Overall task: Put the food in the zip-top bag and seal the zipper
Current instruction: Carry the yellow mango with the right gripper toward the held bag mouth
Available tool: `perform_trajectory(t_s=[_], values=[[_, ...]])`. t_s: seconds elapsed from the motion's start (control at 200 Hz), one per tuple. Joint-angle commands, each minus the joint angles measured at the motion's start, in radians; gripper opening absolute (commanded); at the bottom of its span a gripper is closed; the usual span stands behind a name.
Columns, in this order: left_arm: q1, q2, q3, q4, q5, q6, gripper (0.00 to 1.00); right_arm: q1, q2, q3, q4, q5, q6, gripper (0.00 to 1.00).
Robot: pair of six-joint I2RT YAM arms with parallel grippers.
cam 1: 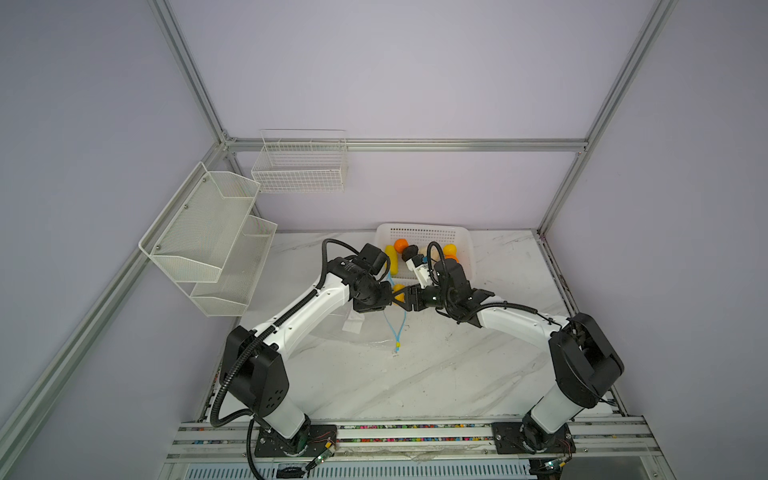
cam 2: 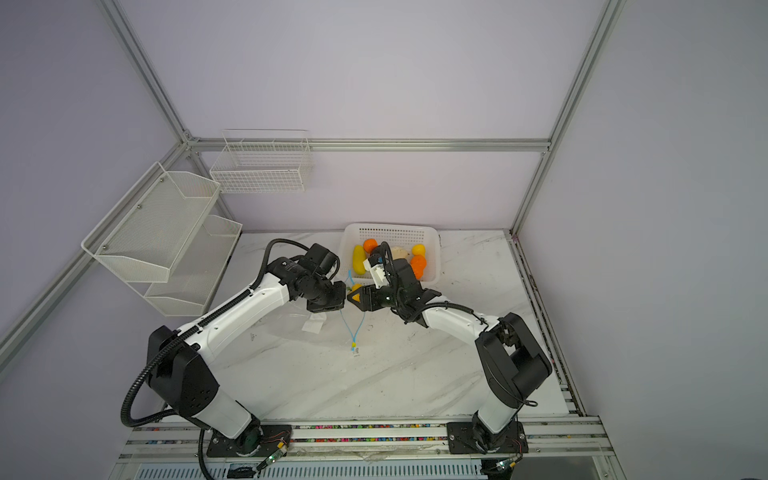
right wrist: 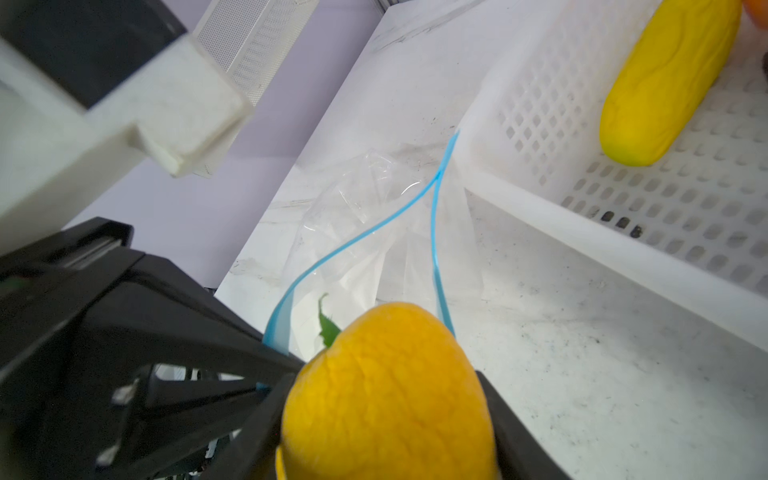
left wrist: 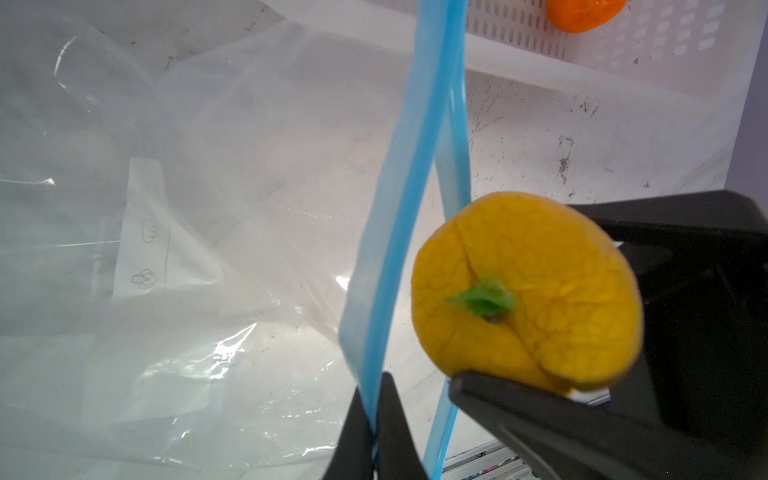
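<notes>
Pinching one lip of the thin light-blue zipper strip (left wrist: 415, 166), the left pincer (left wrist: 375, 388) is closed tight on it and holds up the mouth of the large clear crinkly plastic bag (left wrist: 166, 208), whose body lies on the white marbled bench (cam 1: 415, 382). The right pincer (right wrist: 386, 380), jaws part-way apart, grips a round yellow toy fruit (left wrist: 528, 291) at the parted lips; whether it has passed between them cannot be told. In both top views the nearly meeting pincers hide most of that fruit. Only the top views show the small yellow-blue slider tab (cam 1: 397, 345). The white perforated plastic basket (cam 1: 424, 227) sits at the bench's far edge, partly covered by the right arm. Frame edges cut off its long yellow piece (right wrist: 669, 79) and an orange ball (left wrist: 582, 16). Bare bench stretches from the slider towards the arm bases.
</notes>
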Motion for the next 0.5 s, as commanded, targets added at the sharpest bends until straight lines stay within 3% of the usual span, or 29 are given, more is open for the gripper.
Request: perform_trajectory(t_s=[0.0, 0.185, 0.5], values=[[0.002, -0.053, 0.014, 0.044, 0.038, -0.023, 0.00, 0.018, 0.023, 0.032, -0.084, 0.061, -0.053, 0.48], [0.001, -0.067, 0.004, 0.050, 0.052, -0.027, 0.00, 0.038, 0.056, 0.069, -0.162, 0.135, -0.087, 0.48], [0.001, -0.077, -0.025, 0.068, 0.061, -0.030, 0.00, 0.049, 0.070, 0.099, -0.176, 0.114, -0.097, 0.49]])
